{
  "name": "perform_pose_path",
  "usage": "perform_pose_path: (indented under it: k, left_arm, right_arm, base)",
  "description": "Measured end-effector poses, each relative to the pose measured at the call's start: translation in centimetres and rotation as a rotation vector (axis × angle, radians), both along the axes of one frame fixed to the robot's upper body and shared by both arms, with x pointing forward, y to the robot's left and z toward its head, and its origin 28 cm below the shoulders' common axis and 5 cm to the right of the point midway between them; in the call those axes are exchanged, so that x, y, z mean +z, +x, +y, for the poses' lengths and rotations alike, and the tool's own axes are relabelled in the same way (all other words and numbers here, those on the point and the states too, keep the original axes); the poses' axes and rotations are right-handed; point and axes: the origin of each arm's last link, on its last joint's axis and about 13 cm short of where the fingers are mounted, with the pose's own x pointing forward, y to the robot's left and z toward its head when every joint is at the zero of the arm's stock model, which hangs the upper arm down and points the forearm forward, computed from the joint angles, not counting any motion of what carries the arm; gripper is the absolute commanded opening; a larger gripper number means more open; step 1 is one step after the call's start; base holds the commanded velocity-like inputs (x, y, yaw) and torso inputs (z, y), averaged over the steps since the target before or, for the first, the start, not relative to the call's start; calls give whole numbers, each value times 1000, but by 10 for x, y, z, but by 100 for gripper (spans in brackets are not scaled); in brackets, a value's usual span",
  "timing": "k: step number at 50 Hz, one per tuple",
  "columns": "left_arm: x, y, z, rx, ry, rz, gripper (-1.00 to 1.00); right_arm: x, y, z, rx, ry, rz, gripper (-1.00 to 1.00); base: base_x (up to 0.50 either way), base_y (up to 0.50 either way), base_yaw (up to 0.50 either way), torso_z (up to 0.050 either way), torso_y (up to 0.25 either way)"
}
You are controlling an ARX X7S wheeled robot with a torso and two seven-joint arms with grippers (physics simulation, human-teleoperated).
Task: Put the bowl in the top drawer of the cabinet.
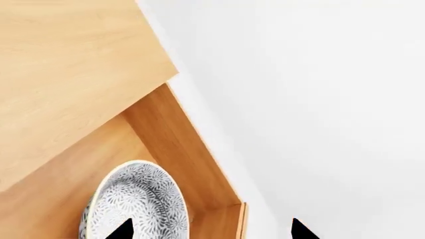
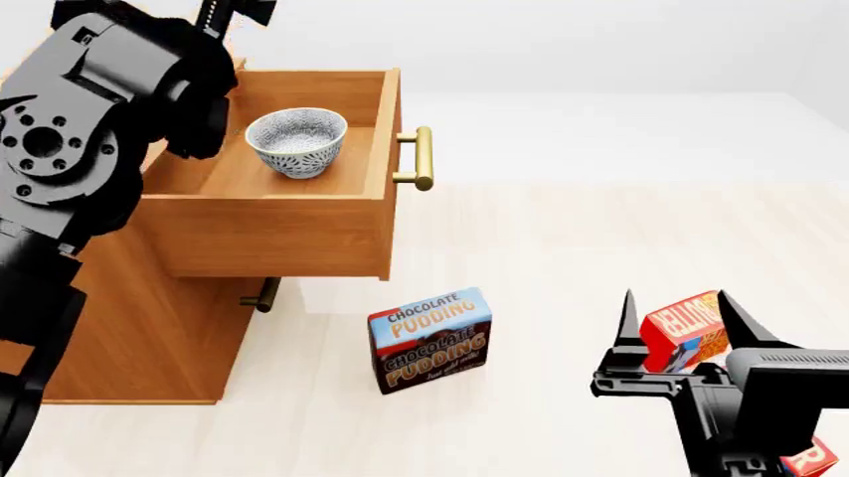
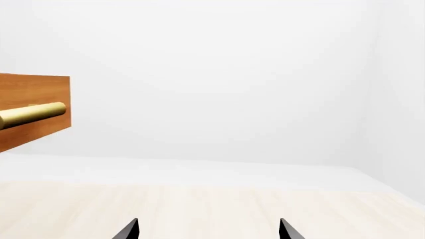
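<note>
The speckled white-grey bowl (image 2: 296, 141) stands upright inside the pulled-out top drawer (image 2: 265, 237) of the light-brown cabinet (image 2: 146, 343). In the left wrist view the bowl (image 1: 136, 201) rests on the drawer floor near a corner. My left gripper (image 1: 211, 230) hangs above it, open, and holds nothing. One of its fingertips (image 1: 123, 230) shows over the bowl and the other lies beyond the drawer wall. My right gripper (image 2: 674, 310) is open and empty, low at the right, well away from the cabinet. Its wrist view shows the drawer's brass handle (image 3: 33, 115).
A chocolate pudding box (image 2: 428, 340) stands on the pale floor in front of the cabinet. A red box (image 2: 683, 328) sits just behind my right gripper. The lower drawer's handle (image 2: 262, 295) shows beneath the open drawer. My left arm (image 2: 93, 109) looms over the cabinet top.
</note>
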Motion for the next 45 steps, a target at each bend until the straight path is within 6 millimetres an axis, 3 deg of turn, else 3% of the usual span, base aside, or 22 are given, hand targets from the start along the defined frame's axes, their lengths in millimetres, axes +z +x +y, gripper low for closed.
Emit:
perform_pose_path:
  k: [10, 21, 32, 45]
  left_arm:
    - [18, -24, -3, -119, -23, -164, 100]
    - [24, -67, -4, -308, 0, -370, 100]
    - [0, -117, 6, -473, 60, -595, 100]
    - [-36, -160, 25, -445, 142, -789, 100]
  right_arm:
    - [1, 0, 0, 0, 1, -2, 100]
    - [13, 4, 3, -9, -8, -32, 100]
    - [41, 2, 10, -6, -16, -117, 100]
    - [86, -15, 19, -54, -72, -290, 100]
  base:
    - [0, 0, 0, 0, 0]
    - [0, 0, 0, 0, 0]
    - [0, 0, 0, 0, 0]
    - [0, 0, 0, 0, 0]
